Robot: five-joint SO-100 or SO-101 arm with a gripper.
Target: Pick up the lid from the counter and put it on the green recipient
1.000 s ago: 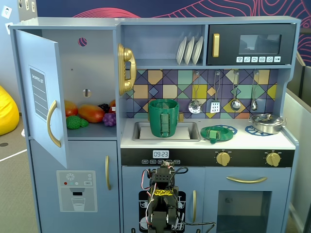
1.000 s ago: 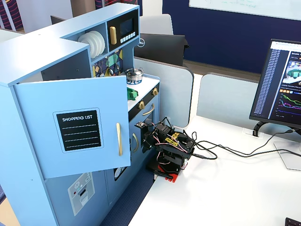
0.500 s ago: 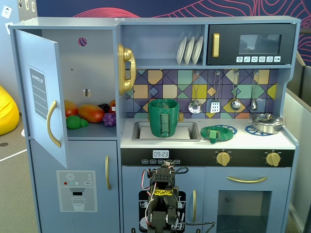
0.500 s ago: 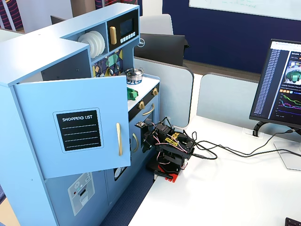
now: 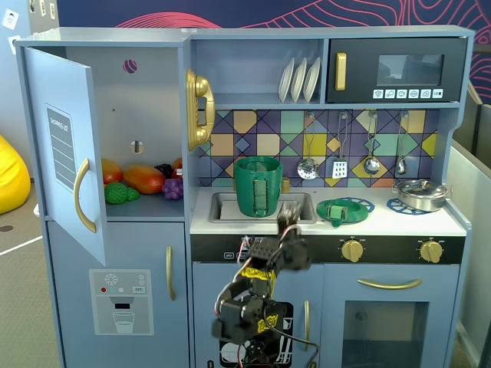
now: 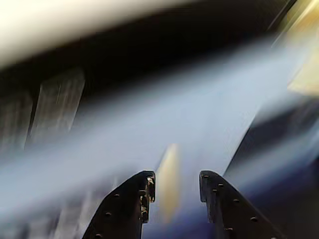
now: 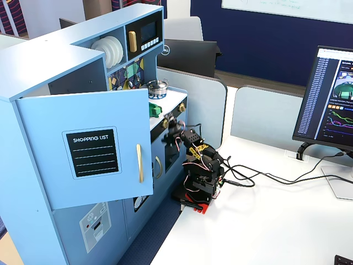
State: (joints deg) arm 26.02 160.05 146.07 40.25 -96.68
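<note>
The green recipient [image 5: 258, 186] stands upright and open-topped in the sink of the toy kitchen. To its right in this fixed view, the green lid [image 5: 337, 211] lies on the counter over a blue burner ring; in another fixed view the lid [image 7: 156, 110] shows at the counter's edge. My gripper [image 5: 288, 208] is raised in front of the counter's front edge, between recipient and lid, touching neither. The wrist view is motion-blurred; there my gripper [image 6: 177, 180] is open with nothing between its fingers [image 6: 145, 186]. From the side, the gripper [image 7: 174, 128] reaches toward the counter front.
A steel pot [image 5: 420, 193] sits at the counter's right end. Utensils [image 5: 340, 165] hang above the burners. The fridge door [image 5: 65, 146] stands open on the left, with toy food [image 5: 142, 180] inside. A monitor [image 7: 331, 99] and cables [image 7: 276, 176] share the desk.
The arm has lifted from its folded pose below the counter; the gripper now reaches counter height in front of the sink's right edge.
</note>
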